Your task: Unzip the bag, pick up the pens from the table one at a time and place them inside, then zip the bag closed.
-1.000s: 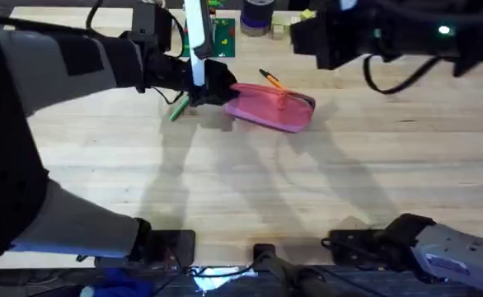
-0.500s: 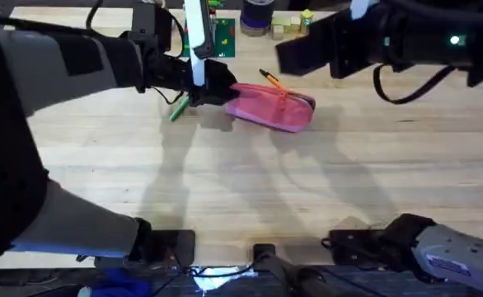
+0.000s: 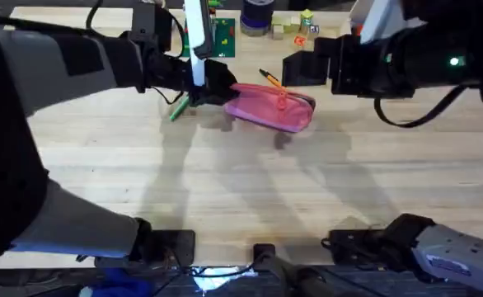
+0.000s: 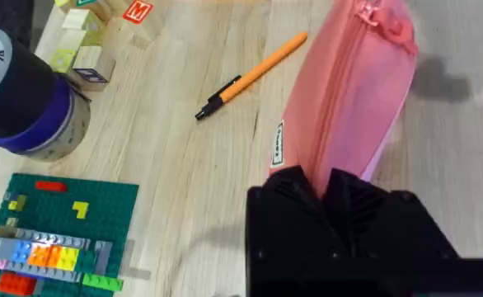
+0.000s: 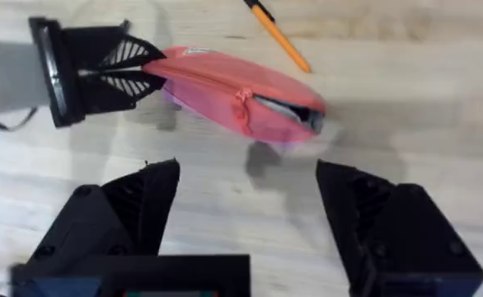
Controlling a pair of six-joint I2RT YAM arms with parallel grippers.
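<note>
The pink bag [image 3: 272,107] lies on the table [image 3: 241,181] at the back middle. My left gripper [image 3: 218,87] is shut on its left end, seen pinching the fabric in the left wrist view [image 4: 324,183]. In the right wrist view the bag [image 5: 217,87] shows its zipper pull [image 5: 243,103] near the middle, with a dark gap from there to the far end. My right gripper [image 3: 293,68] hovers open above and behind the bag's right end, its fingers [image 5: 134,206] spread wide. An orange pen [image 3: 270,79] lies just behind the bag. A green pen [image 3: 177,109] lies left of it, partly under my left arm.
A purple tape roll [image 4: 19,107], a green brick baseplate [image 4: 60,231] and small wooden blocks [image 3: 299,23] sit along the table's back edge behind the bag. Bare planks stretch in front of the bag toward the arm bases.
My right arm has moved down and toward the front of the table, so its gripper now hangs nearer the bag's right end. The left gripper, the bag and both pens have stayed put.
</note>
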